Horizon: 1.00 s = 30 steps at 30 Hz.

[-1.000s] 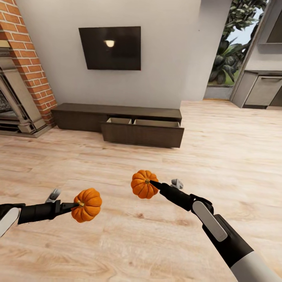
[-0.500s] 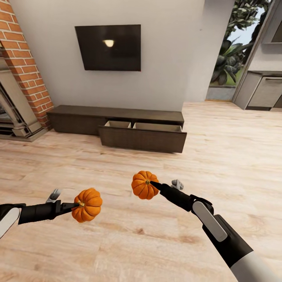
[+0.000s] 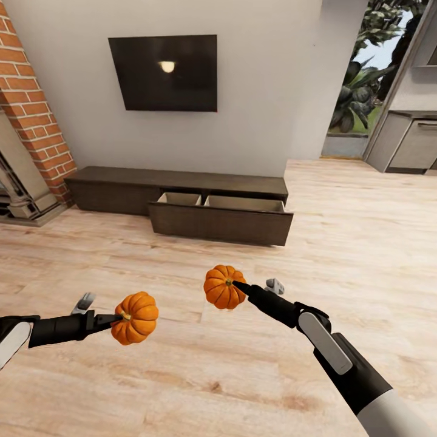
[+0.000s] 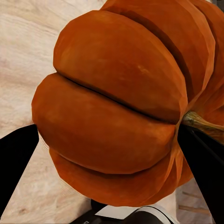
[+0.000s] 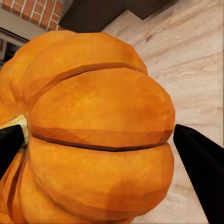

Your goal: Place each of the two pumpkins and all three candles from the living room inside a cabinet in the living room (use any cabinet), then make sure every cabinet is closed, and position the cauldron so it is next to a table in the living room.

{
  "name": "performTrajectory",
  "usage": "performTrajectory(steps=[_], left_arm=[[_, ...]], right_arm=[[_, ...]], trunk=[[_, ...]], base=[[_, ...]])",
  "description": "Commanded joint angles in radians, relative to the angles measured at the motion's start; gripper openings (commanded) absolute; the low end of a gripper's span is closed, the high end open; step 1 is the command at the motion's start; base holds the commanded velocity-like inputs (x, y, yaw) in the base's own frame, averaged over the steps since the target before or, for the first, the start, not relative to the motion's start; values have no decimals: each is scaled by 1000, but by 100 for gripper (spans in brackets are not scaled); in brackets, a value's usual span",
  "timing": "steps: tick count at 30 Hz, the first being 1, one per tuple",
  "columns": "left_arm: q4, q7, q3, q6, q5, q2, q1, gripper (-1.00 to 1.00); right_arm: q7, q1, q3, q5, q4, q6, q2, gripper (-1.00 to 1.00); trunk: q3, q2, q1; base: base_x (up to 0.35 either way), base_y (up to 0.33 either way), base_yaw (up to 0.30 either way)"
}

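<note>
I am holding one pumpkin in each claw, up in the air over the wood floor (image 3: pixel 364 243). My left claw (image 3: pixel 119 317) is clamped on the left pumpkin (image 3: pixel 136 317), pinching it by the stem side. My right claw (image 3: pixel 238 284) is clamped on the right pumpkin (image 3: pixel 222 286) the same way. In the left wrist view the left pumpkin (image 4: pixel 121 107) is very big and close, with a dark finger on each side of it. In the right wrist view the right pumpkin (image 5: pixel 93 135) sits between two dark fingers too. Ahead of me, against the wall, is the long dark cabinet (image 3: pixel 115 188). Its wide drawer (image 3: pixel 221 221) is pulled out and I can see its pale inside. A black TV (image 3: pixel 162 73) hangs on the wall above the cabinet, and a brick fireplace (image 3: pixel 30 127) stands to its left.
</note>
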Motion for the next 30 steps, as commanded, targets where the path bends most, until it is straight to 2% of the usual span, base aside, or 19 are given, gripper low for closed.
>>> performTrajectory(steps=[1,12,30], left_arm=[[0,-2,-1,8,14,1,-1,-100],[-2,-2,0,8,16,1,-1,-100],[-1,-2,0,8,16,1,-1,-100]], right_arm=[[1,-1,0,-8,-1,1,-1,-100],[0,-1,1,-8,-1,1,0,-100],[-1,-1,2,-3,-1,0,-1,-100]], trunk=[[-1,0,0],[5,0,0],[5,0,0]], base=[[320,-151,0],[292,-196,-142],[306,-87,-6]])
